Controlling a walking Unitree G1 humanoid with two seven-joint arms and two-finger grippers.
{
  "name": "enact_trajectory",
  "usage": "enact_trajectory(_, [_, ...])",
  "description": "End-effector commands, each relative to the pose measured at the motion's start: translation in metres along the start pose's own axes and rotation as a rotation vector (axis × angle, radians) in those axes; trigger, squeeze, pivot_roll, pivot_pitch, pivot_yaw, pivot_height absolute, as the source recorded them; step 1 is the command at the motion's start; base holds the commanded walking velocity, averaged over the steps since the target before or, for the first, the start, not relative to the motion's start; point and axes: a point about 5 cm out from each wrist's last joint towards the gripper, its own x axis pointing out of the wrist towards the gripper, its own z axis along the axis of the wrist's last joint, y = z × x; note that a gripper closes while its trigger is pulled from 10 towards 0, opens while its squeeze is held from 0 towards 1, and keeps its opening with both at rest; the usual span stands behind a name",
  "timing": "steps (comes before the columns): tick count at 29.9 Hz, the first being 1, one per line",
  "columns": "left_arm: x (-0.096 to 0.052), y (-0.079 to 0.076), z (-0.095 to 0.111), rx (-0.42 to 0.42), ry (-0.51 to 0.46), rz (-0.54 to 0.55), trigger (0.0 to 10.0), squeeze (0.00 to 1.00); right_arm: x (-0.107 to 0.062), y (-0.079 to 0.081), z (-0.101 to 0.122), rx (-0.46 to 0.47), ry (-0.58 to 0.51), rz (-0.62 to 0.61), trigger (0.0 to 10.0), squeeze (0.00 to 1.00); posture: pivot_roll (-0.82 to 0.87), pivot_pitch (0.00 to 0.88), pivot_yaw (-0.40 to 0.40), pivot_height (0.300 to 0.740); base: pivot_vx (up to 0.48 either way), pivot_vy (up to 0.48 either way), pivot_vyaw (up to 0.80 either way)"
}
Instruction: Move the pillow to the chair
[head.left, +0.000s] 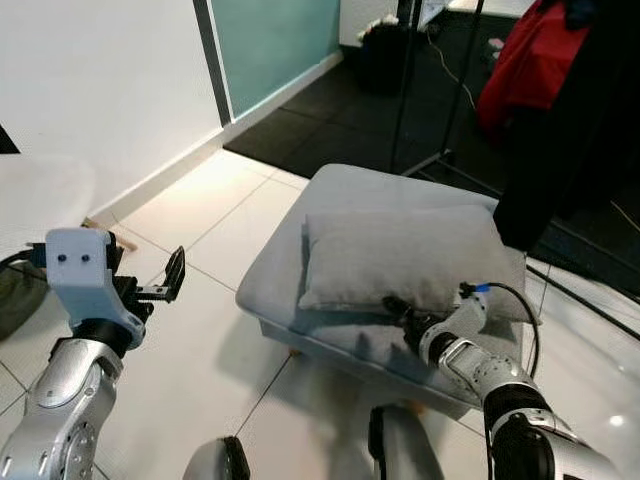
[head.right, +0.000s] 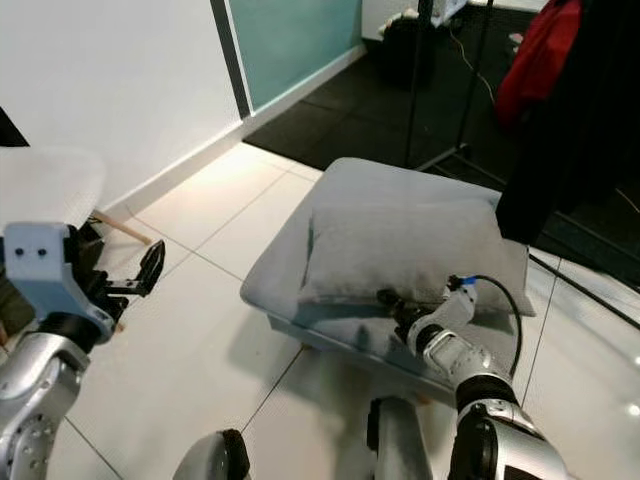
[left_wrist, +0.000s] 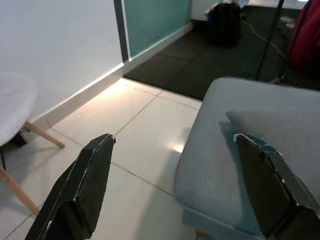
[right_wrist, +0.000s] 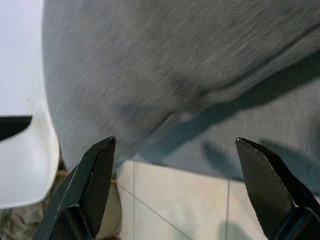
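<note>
Pillow: one grey pillow (head.left: 400, 258) lies flat on top of the grey ottoman (head.left: 280, 270), its long side across the seat, a dark shadow under its near edge
Ottoman: one, low and padded, standing on the white tiled floor (head.left: 210, 240) near the edge of the dark carpet (head.left: 340, 110)
Chair: one white chair (head.right: 45, 185) at the robot's left, by the white wall (head.left: 100, 80); its seat and two slanted wooden legs (left_wrist: 42, 135) show in the left wrist view
Right gripper: the right gripper (head.left: 395, 308) is low at the pillow's near edge, over the ottoman's seat; in the right wrist view its two black fingers (right_wrist: 92, 180) are spread wide with the grey fabric between and beyond them, pinching nothing
Left gripper: the left gripper (head.left: 172, 280) is raised over the tiles, well apart from the ottoman; its two fingers (left_wrist: 90, 175) stand spread wide, holding nothing
Arms: two silver arms, one on each side; a black cable (head.left: 515, 300) loops over the right wrist
Clothes: one red garment (head.left: 525, 60) and one black garment (head.left: 570, 130) hang beyond the ottoman, the black one covering the pillow's far right corner
Glass panel: one pale green panel (head.left: 275, 40) beside the wall
</note>
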Motion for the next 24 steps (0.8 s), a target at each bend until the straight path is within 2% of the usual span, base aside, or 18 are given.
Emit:
enact_trajectory(1, [-0.004, 0.004, 0.003, 0.011, 0.02, -0.008, 10.0, 0.0, 0.0, -0.002, -0.001, 0.067, -0.029, 0.011, 10.0, 0.0, -0.05, 0.303, 0.061, 0.54, 0.0, 0.0, 0.0])
enact_trajectory(4, [-0.009, 0.006, 0.011, 0.027, 0.027, -0.012, 10.0, 0.0, 0.0, 0.0, 0.007, 0.142, -0.106, 0.03, 10.0, 0.0, -0.03, 0.323, 0.057, 0.525, 0.0, 0.0, 0.0])
enact_trajectory(8, [-0.012, 0.006, 0.013, 0.031, 0.031, -0.009, 10.0, 0.0, 0.001, 0.003, 0.01, 0.168, -0.136, 0.06, 10.0, 0.0, -0.02, 0.333, 0.058, 0.515, 0.0, 0.0, 0.0])
enact_trajectory(11, [-0.02, 0.005, 0.018, 0.039, 0.048, -0.014, 10.0, 0.0, 0.001, 0.013, 0.021, 0.232, -0.203, 0.147, 10.0, 0.0, 0.01, 0.366, 0.066, 0.515, 0.0, 0.0, 0.0])
enact_trajectory(16, [-0.022, 0.004, 0.018, 0.042, 0.06, -0.018, 10.0, 0.0, 0.002, 0.02, 0.028, 0.245, -0.234, 0.18, 10.0, 0.0, 0.02, 0.378, 0.07, 0.515, 0.0, 0.0, 0.0])
enact_trajectory(18, [-0.022, 0.003, 0.021, 0.045, 0.068, -0.026, 10.0, 0.0, 0.003, 0.033, 0.04, 0.256, -0.291, 0.247, 10.0, 0.0, 0.03, 0.391, 0.074, 0.515, 0.0, 0.0, 0.0])
enact_trajectory(19, [-0.022, 0.003, 0.021, 0.045, 0.068, -0.026, 10.0, 0.0, 0.003, 0.033, 0.04, 0.256, -0.291, 0.247, 10.0, 0.0, 0.03, 0.391, 0.074, 0.515, 0.0, 0.0, 0.0])
enact_trajectory(20, [-0.022, 0.002, 0.022, 0.045, 0.071, -0.028, 10.0, 0.0, 0.003, 0.038, 0.044, 0.255, -0.312, 0.27, 2.2, 0.0, 0.03, 0.392, 0.075, 0.515, 0.0, 0.0, 0.0])
enact_trajectory(21, [-0.023, 0.001, 0.022, 0.044, 0.074, -0.031, 10.0, 0.0, 0.004, 0.042, 0.047, 0.249, -0.325, 0.285, 0.0, 0.0, 0.02, 0.396, 0.074, 0.515, 0.0, 0.0, 0.0])
enact_trajectory(24, [-0.024, -0.001, 0.021, 0.041, 0.081, -0.034, 10.0, 0.0, 0.004, 0.047, 0.049, 0.24, -0.335, 0.296, 0.0, 0.0, 0.02, 0.395, 0.074, 0.515, 0.0, 0.0, 0.0])
